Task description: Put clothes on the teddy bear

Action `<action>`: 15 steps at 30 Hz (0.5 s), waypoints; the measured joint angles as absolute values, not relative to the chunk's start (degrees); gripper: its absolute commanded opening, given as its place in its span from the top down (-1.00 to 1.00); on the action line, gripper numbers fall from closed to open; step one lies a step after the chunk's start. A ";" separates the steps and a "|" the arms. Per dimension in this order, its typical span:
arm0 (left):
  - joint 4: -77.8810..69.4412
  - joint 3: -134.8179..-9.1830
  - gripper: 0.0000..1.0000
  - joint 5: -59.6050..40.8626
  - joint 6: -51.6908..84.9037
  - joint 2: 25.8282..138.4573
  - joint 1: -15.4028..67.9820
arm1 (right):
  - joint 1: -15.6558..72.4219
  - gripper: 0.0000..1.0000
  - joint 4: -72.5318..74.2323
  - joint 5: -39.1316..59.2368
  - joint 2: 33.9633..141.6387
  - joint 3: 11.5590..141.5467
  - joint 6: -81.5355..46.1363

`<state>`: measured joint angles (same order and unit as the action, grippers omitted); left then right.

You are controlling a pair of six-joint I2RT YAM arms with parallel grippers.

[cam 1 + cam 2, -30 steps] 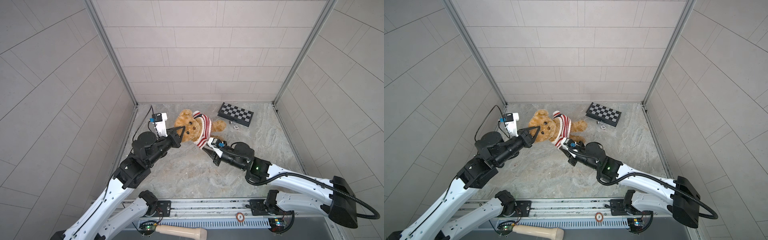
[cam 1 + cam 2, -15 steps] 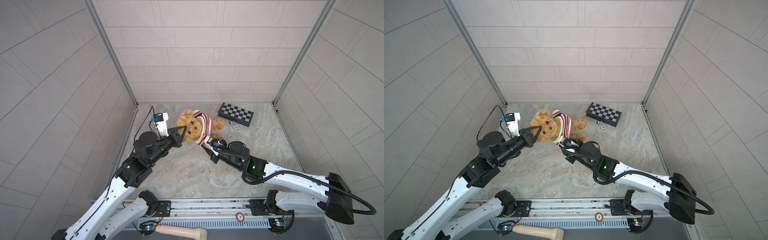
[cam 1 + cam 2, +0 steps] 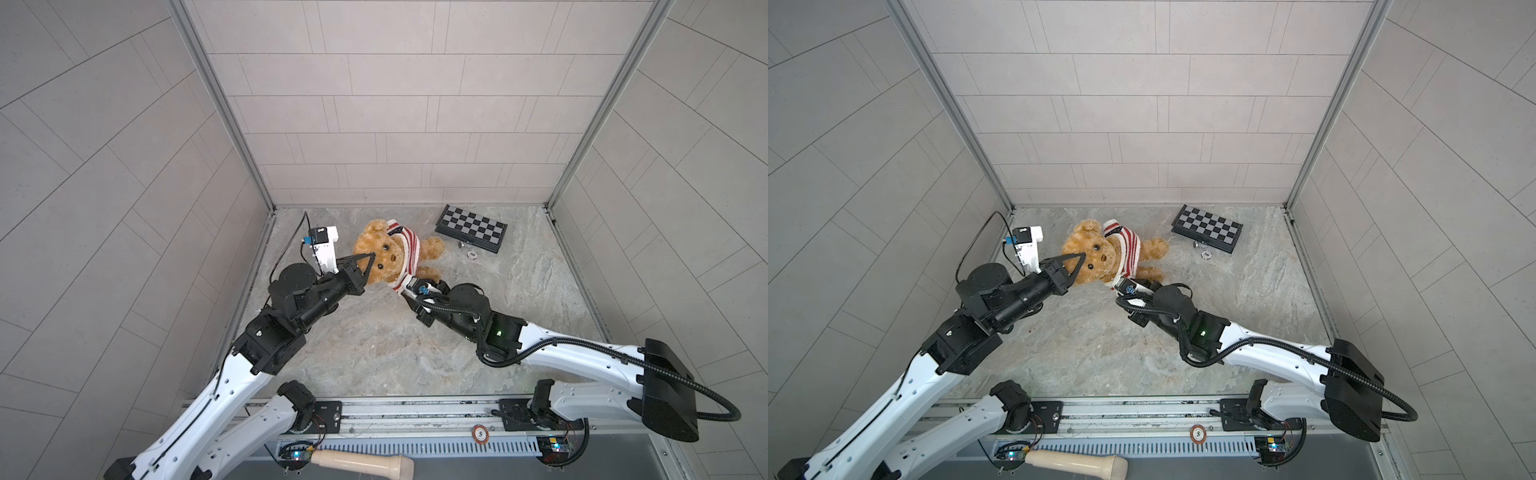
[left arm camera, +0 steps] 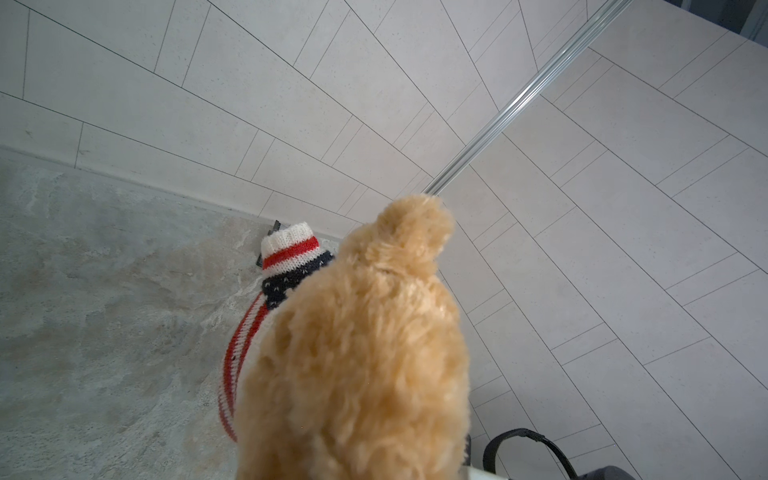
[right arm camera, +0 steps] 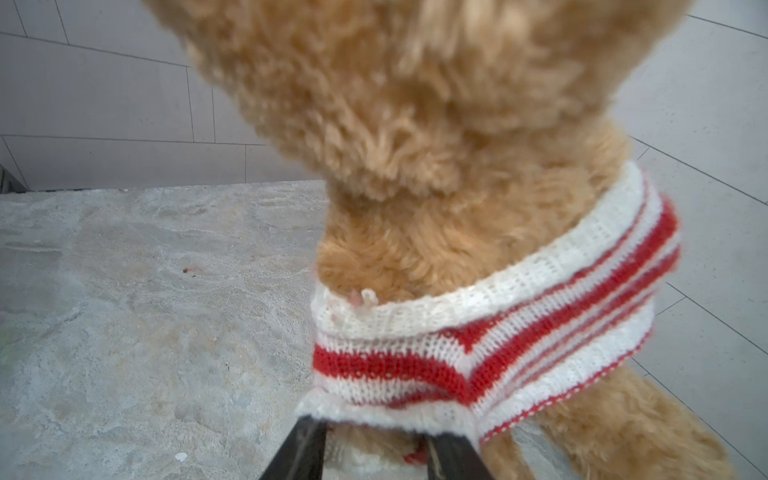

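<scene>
Item: teddy bear (image 3: 384,259), near the middle of the marble tabletop (image 3: 374,353), toward the back, striped knitted sweater (image 3: 409,245) around its torso.
Left gripper (image 3: 371,255): closed on fur at the bear's head.
Right gripper (image 5: 374,432): jaws parted, tips at the sweater's lower hem.
Also: folded chessboard (image 3: 471,226) near the back wall.

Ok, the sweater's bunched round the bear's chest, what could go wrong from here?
1. The left claw pinches the teddy bear just at its head; a tug on the striped sweater could pull it loose.
2. The right claw has its tips apart at the sweater's hem, so the knit could snag on them or slip off.
</scene>
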<state>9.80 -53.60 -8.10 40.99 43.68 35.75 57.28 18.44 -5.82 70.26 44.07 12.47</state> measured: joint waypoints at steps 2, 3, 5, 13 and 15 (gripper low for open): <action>9.67 -53.58 1.00 -8.29 41.17 43.66 35.75 | 57.28 0.21 19.11 -6.09 71.40 44.38 14.17; 9.67 -53.58 1.00 -8.36 41.19 43.64 35.75 | 57.28 0.23 19.38 -6.15 71.70 44.36 15.03; 9.63 -53.54 1.00 -8.58 41.34 43.62 35.75 | 57.28 0.24 19.88 -6.59 72.31 44.36 17.06; 7.66 -52.66 1.00 -8.95 42.72 43.38 35.73 | 57.28 0.15 23.86 -7.62 74.56 44.38 23.09; 6.96 -52.47 1.00 -8.97 43.11 43.38 35.73 | 57.28 0.14 25.36 -8.14 75.24 44.36 23.79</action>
<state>6.96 -52.47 -8.97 43.11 43.38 35.73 57.28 25.36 -8.14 75.24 44.36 23.79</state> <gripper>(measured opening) 0.129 0.425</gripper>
